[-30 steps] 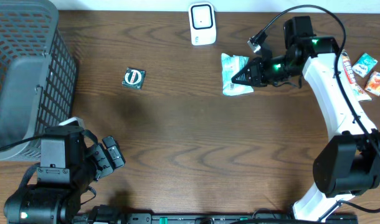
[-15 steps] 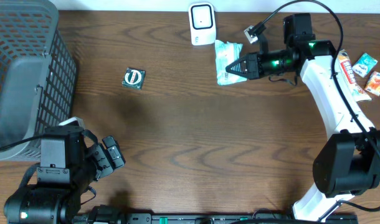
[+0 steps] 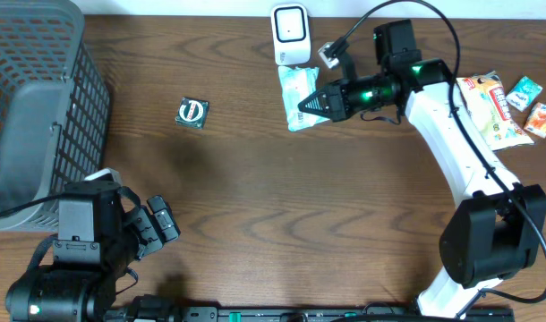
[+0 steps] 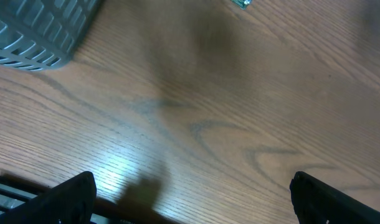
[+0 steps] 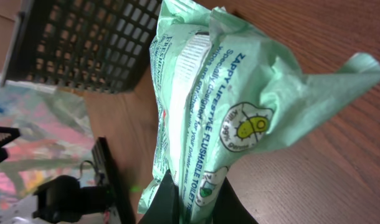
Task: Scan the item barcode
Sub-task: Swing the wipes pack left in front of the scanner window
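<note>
My right arm has swung left since a second ago, carrying the pack (image 3: 295, 89) from the right of the scanner (image 3: 291, 34) to a spot just in front of it.

At far left stands the basket (image 3: 49, 54), with nothing inside it. Near the front edge my left gripper (image 3: 159, 225) hangs with its jaws spread wide and nothing between them. Its camera sees mostly the wood of the table (image 3: 255, 206) and a corner of the basket. Further in, a small dark packet (image 3: 192, 112) lies flat on the table.

The white scanner stands at the back edge. The green pack is right by it (touching or not, I cannot tell). My right gripper (image 3: 309, 102) is clamped tight on the pack's right side. From my wrist the pack looks crumpled and its printed face shows. At far right some snacks (image 3: 492, 112) lie close together near the table's edge.
</note>
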`<state>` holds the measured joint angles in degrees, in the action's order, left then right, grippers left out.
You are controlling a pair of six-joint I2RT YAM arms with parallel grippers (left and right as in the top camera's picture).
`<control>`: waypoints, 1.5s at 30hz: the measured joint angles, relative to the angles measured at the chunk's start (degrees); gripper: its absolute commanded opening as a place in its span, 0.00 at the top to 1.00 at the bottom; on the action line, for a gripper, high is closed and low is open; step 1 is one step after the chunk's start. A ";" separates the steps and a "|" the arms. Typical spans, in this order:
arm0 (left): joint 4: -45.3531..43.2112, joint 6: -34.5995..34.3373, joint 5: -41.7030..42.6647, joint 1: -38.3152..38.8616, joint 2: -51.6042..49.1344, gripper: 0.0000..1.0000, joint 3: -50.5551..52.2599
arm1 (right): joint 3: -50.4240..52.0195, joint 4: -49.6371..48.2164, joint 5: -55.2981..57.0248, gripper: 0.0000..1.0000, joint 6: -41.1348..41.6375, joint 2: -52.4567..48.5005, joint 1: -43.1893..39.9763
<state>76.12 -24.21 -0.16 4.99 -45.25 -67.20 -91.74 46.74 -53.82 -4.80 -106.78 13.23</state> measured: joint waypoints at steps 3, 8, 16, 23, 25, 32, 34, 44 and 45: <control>0.00 0.00 -0.02 0.00 0.00 0.02 0.00 | 0.00 -1.29 1.86 0.99 1.29 0.00 0.92; 0.00 0.00 0.00 0.00 0.00 0.02 0.00 | 0.00 -4.26 3.45 0.99 3.19 0.00 1.31; 0.00 0.00 0.00 0.00 0.00 0.02 0.00 | 0.00 -5.57 6.51 0.99 5.90 0.00 1.31; 0.00 0.00 0.00 0.00 0.00 0.02 0.00 | 0.00 -5.90 7.41 0.99 12.68 0.00 1.31; 0.00 0.00 -0.02 0.00 0.00 0.03 0.00 | 0.00 -6.32 7.45 0.99 14.12 0.00 1.31; 0.00 0.00 0.00 0.00 0.00 0.02 0.00 | 0.00 -6.75 8.39 0.99 15.98 0.00 1.31; 0.00 0.00 0.00 0.00 0.00 0.02 0.00 | 0.00 -6.73 9.05 0.99 16.20 0.00 1.31; 0.00 0.00 0.00 0.00 0.00 0.02 0.00 | 0.00 -7.15 10.21 0.99 16.37 0.00 1.31; 0.00 0.00 -0.02 0.00 0.00 0.02 0.00 | 0.00 -7.15 10.23 0.99 16.37 0.00 1.31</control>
<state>76.12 -24.21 -0.19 4.99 -45.25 -67.20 -91.74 39.59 -43.59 11.57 -106.78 14.55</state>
